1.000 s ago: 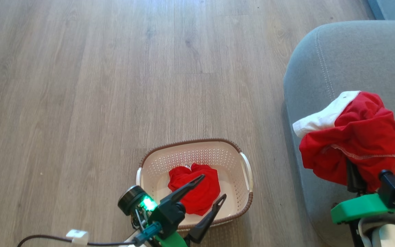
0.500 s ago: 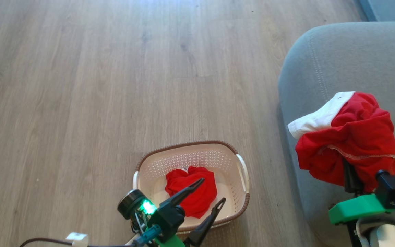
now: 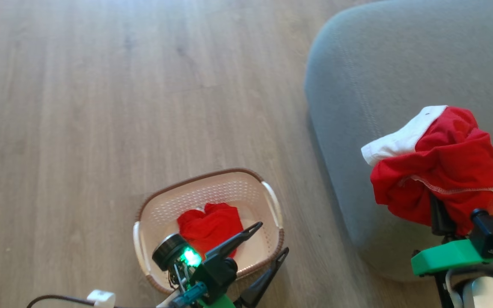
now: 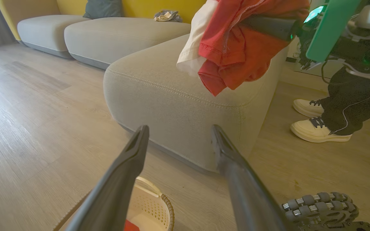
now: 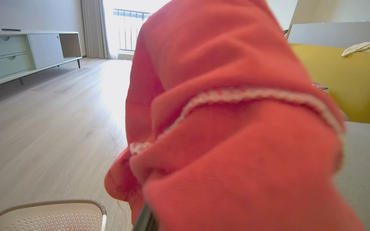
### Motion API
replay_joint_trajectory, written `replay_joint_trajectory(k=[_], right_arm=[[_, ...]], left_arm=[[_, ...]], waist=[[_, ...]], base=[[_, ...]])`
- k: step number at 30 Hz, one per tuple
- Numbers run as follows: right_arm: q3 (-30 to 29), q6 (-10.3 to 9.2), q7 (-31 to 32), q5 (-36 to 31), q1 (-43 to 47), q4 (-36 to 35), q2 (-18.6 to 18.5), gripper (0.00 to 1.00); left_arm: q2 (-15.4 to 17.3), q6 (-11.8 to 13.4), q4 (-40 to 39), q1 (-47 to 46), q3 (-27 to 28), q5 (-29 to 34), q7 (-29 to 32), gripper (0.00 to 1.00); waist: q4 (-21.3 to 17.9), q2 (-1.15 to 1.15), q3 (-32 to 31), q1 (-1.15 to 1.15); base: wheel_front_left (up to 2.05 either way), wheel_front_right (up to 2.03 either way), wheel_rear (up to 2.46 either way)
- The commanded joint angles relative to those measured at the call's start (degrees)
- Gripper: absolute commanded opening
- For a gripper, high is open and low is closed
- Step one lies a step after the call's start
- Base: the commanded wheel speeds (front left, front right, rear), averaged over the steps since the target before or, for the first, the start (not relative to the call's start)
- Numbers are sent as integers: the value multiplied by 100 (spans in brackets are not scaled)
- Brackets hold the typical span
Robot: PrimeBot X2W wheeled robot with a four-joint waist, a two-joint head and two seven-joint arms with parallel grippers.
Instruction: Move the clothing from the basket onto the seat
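In the head view, the seat (image 3: 379, 64) takes the upper right. The basket (image 3: 212, 192) stands on the wood floor (image 3: 101, 107) just off the seat's rounded corner, apart from it. A second red garment (image 3: 210, 226) lies bunched inside the basket. A dark cable (image 3: 101, 296) with a white plug lies beyond the basket from the seat. The red garment (image 3: 447, 171), with its white panel, hangs over the seat's near edge, draped on the right gripper (image 3: 441, 218), whose fingers are closed inside the cloth. The left gripper (image 3: 273, 236) hovers over the basket's seat-side rim, spread wide and empty.

The left wrist view adds a person's pale shoes (image 4: 316, 131) and dark trouser legs beside the seat's end. It also adds a roller wheel (image 4: 320, 205) nearby, and behind the seat more grey cushions (image 4: 124, 32) against a yellow backrest. We cannot tell whether the red garment's lowest fold touches the seat.

In the right wrist view, the red garment hangs close and blurred, showing its pale hem and hiding most of the fingers. Across the floor from the seat stand a pale sideboard (image 5: 27, 48) and a bright window (image 5: 130, 29). A pale cloth (image 5: 365, 46) lies on the backrest.
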Motion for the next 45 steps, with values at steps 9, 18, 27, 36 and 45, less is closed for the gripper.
replay_joint_trajectory(k=[9, 18, 27, 36, 45], right_arm=[[103, -1, -38, -49, -285, -375, -37, 0], [-8, -1, -38, 237, -272, -423, -36, 0], [-189, -1, -38, 442, -119, -509, -36, 0], [-439, -1, -38, 619, -17, -576, -36, 0], [-429, -1, -38, 669, -28, -598, -36, 0]], left_arm=[[158, -7, -290, -444, 88, 93, -28, 100], [299, -7, -340, -563, 32, 216, -28, 100], [447, -7, -372, -827, -260, 208, -28, 100], [512, -7, -369, -1008, -484, 120, -28, 100], [561, -7, -409, -1047, -474, 105, -28, 100]], waist=[[-1021, 0, 445, 0], [-1790, 0, 706, 0], [-2080, 0, 940, 0], [-2147, 0, 984, 0], [-2136, 0, 1065, 0]], base=[[0, 0, 0], [0, 0, 0], [0, 0, 0], [0, 0, 0], [0, 0, 0]])
